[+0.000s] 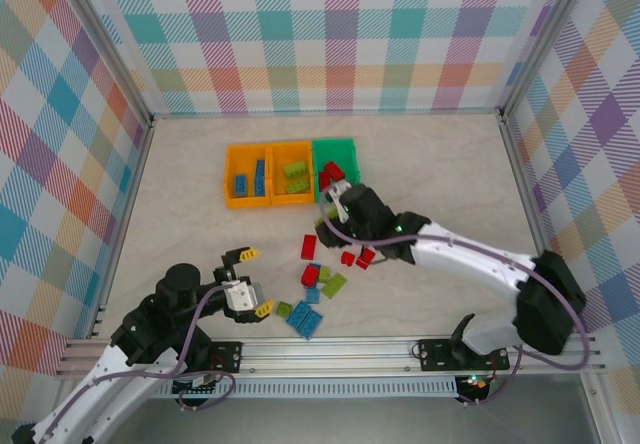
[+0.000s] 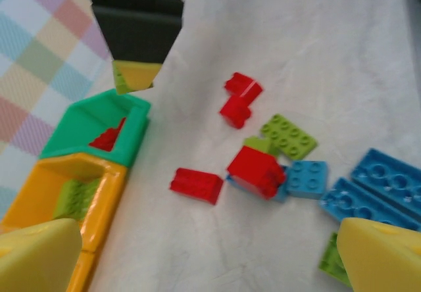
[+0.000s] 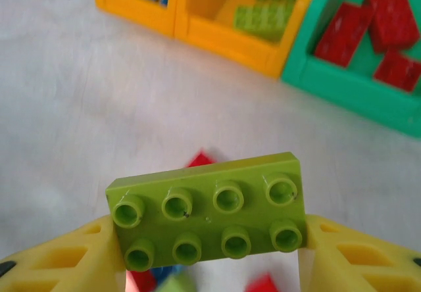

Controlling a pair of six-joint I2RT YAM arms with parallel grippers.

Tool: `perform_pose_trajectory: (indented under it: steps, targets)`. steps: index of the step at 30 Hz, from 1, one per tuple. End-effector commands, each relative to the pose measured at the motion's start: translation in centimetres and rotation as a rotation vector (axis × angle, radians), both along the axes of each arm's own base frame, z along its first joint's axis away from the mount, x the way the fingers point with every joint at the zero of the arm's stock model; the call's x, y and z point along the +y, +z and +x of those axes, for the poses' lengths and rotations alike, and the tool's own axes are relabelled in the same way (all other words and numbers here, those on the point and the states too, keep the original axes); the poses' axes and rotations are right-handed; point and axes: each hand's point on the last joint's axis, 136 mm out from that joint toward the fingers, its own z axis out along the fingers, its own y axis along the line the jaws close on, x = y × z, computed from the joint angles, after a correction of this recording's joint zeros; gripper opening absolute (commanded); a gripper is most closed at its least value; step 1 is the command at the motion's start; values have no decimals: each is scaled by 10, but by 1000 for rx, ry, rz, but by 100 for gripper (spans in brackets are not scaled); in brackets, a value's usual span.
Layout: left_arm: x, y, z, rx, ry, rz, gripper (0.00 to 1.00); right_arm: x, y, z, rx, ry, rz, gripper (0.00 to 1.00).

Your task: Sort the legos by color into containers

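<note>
Top: loose bricks [image 1: 318,279] are lying on the counter [image 1: 440,164] between three bins [image 1: 250,204] and the wide, empty left fingers [image 1: 248,254]. Left wrist: a red brick [image 2: 255,167] is abutting a blue brick [image 2: 307,177]. Right wrist: right fingers [image 3: 72,259] are clamping a lime brick [image 3: 208,216] before the bins.

The right arm [image 1: 470,259] rises from its base, well to the right of and nearer than the green bin [image 1: 336,144], and stretches leftward and away with the elbow bent. Its wrist ends just in front of that bin's near wall. The right gripper [image 1: 333,200] points toward the bin. Its 2 yellow fingers [image 3: 62,262] press on the short ends of a lime brick [image 3: 209,219], whose studs face the wrist camera. The left arm [image 1: 150,334] is folded close to its base, well in front and left of the green bin. The left gripper [image 1: 256,280] hangs with its 2 fingers spread wide and empty.
</note>
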Motion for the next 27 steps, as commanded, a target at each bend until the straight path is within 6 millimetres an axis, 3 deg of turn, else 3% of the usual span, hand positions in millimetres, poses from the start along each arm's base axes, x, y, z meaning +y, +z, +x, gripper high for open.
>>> perform_pose_trajectory:
  steps: [1, 8, 13, 16, 20, 23, 27]
  targets:
    - [7, 19, 13, -62, 88, -95, 100, 37, 19, 42, -86, 56, 85, 54]
    - [15, 21, 16, -68, 137, -114, 100, 67, 6, 124, -135, 25, 22, 55]
    - [18, 21, 21, -79, 163, -116, 100, 77, -5, 157, -136, 19, -18, 63]
    - [19, 22, 23, -80, 178, -126, 100, 78, -4, 165, -140, 16, -24, 77]
    - [22, 26, 30, -39, 230, -192, 100, 74, 8, 166, -160, 23, -31, 80]
    - [20, 29, 35, 53, 268, -258, 100, 69, 28, 160, -181, 33, 4, 83]
    - [14, 34, 49, 231, 341, -315, 100, 60, 58, 136, -176, 69, 62, 87]
